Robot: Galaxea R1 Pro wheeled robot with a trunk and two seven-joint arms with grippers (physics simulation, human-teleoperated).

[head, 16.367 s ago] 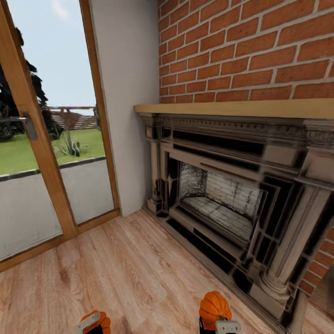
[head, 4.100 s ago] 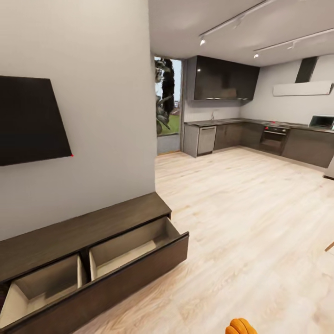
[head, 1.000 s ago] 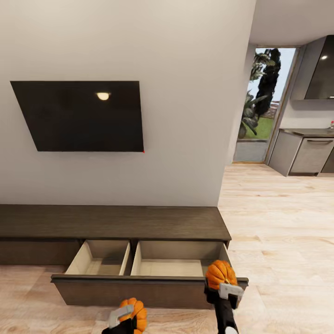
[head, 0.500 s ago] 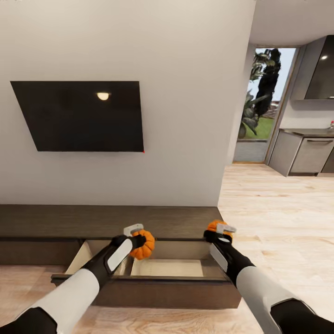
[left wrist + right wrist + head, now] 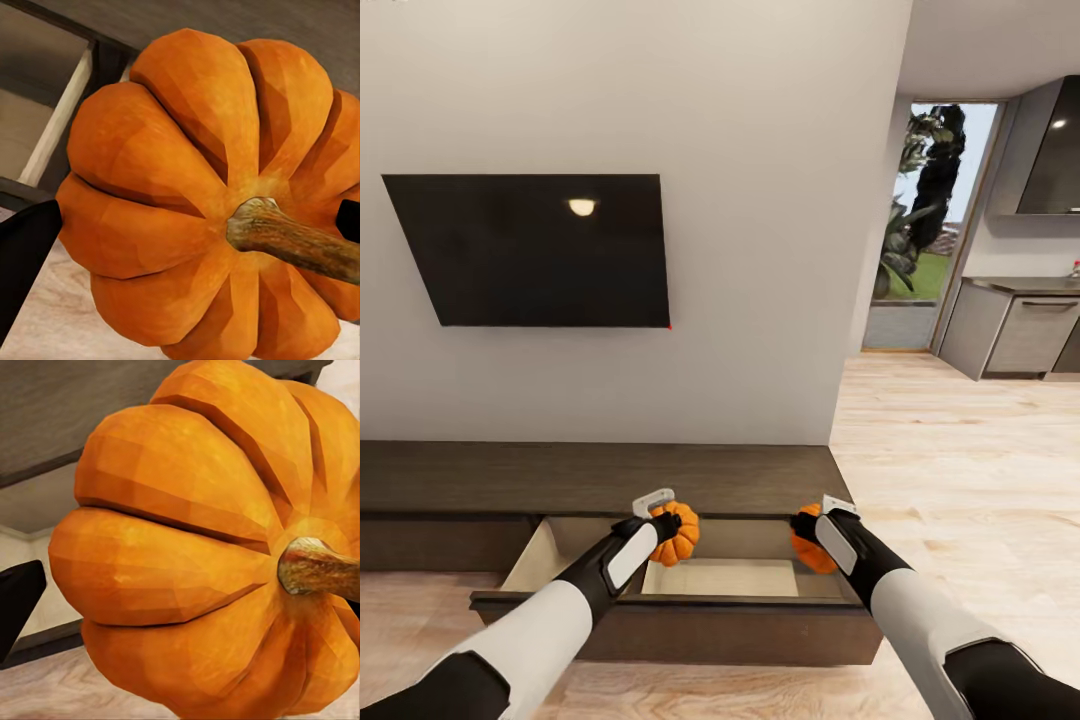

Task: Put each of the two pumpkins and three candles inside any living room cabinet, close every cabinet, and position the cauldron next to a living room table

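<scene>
The long dark brown cabinet [image 5: 600, 478] runs along the wall under the TV, its wide drawer [image 5: 680, 630] pulled open to show two pale compartments. My left gripper [image 5: 672, 528] is shut on an orange pumpkin [image 5: 678, 534] [image 5: 195, 202], held above the divider between the compartments. Over the right compartment, my right gripper [image 5: 812, 535] is shut on the second pumpkin [image 5: 810, 552] [image 5: 202, 547]. Both wrist views show a ribbed pumpkin with its brown stem close up, and a dark fingertip [image 5: 26, 255] at the picture's edge. Candles, cauldron and table are out of view.
A black wall TV [image 5: 540, 250] hangs above the cabinet. Light wood floor [image 5: 960, 450] opens to the right toward the kitchen with grey cupboards [image 5: 1020, 335] and a glass door [image 5: 920, 230]. The wall corner [image 5: 860, 330] stands just right of the cabinet.
Both arms have reached forward from low near my body to over the open drawer. In the last half second the right pumpkin dropped lower into the drawer mouth; the left one shifted slightly right.
</scene>
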